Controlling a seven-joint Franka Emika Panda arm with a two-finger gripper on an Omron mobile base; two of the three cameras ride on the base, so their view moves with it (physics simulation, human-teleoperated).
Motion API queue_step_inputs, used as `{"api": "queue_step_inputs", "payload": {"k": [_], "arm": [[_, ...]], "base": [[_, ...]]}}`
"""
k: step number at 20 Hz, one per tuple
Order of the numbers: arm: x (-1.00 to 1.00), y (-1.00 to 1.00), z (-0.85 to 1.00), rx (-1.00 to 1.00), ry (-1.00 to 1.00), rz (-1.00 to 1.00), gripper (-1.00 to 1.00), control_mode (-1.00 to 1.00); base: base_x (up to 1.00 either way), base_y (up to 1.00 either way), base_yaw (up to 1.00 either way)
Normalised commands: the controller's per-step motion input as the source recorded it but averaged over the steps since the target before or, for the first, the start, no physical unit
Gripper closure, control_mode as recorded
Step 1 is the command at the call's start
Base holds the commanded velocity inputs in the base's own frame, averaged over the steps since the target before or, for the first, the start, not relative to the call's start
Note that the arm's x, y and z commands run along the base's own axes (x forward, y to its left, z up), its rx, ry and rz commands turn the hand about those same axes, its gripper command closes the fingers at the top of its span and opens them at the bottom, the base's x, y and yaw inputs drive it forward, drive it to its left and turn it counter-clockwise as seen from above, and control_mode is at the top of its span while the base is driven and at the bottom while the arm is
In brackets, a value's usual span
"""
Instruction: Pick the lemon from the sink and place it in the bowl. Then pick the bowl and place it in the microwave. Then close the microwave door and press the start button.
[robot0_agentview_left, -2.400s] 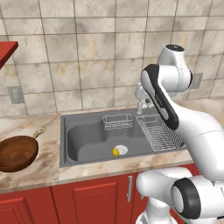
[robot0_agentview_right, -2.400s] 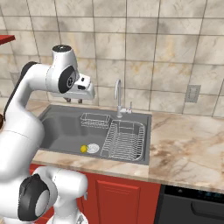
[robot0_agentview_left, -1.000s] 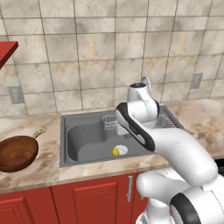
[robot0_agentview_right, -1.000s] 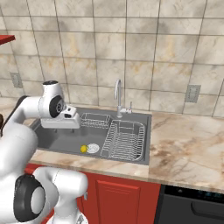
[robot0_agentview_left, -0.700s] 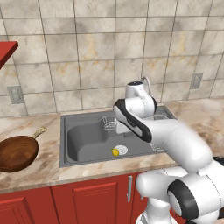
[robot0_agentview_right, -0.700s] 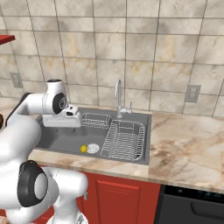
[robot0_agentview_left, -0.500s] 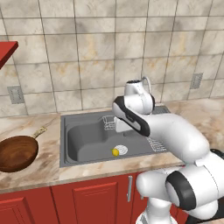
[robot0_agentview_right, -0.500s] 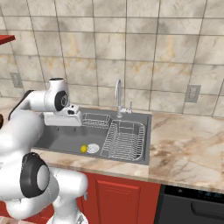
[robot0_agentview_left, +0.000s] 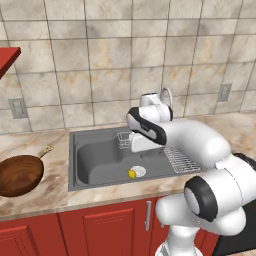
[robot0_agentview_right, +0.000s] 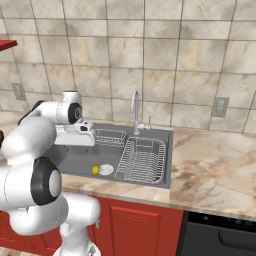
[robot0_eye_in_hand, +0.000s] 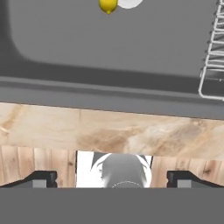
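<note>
The small, smooth yellow oval lemon (robot0_agentview_left: 132, 174) lies on the matte grey metal floor of the rectangular sink (robot0_agentview_left: 95, 155), touching its round pale drain (robot0_agentview_left: 139, 171). The gripper (robot0_eye_in_hand: 112, 177), fingers spread wide and empty, hangs above the marbled beige worktop (robot0_eye_in_hand: 109, 135).

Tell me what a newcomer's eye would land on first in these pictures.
The lemon, a bright yellow spot on the grey floor of the sink, right beside the pale drain. Next, the big white arm bent low over the basin, its open claw short of the fruit. Last, the glossy brown bowl on the counter left of the sink.
</note>
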Motion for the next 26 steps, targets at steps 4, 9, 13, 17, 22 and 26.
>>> {"api": "queue_step_inputs", "payload": {"k": [4, 9, 13, 17, 22, 26], "arm": [[0.01, 0.00, -0.34, 0.00, 0.08, -0.02, -1.00, -1.00], [0.09, 0.00, -0.54, 0.00, 0.03, -0.02, -1.00, -1.00], [0.19, 0.00, -0.57, 0.00, 0.00, 0.00, -1.00, -1.00], [0.31, 0.00, -0.51, 0.00, 0.01, -0.01, -1.00, -1.00], [0.45, 0.00, -0.28, 0.00, 0.05, -0.01, -1.00, -1.00], [0.42, 0.00, -0.40, 0.00, 0.07, 0.00, -1.00, -1.00]], "base": [[0.00, 0.00, 0.00], [0.00, 0.00, 0.00], [0.00, 0.00, 0.00], [0.00, 0.00, 0.00], [0.00, 0.00, 0.00], [0.00, 0.00, 0.00]]}}
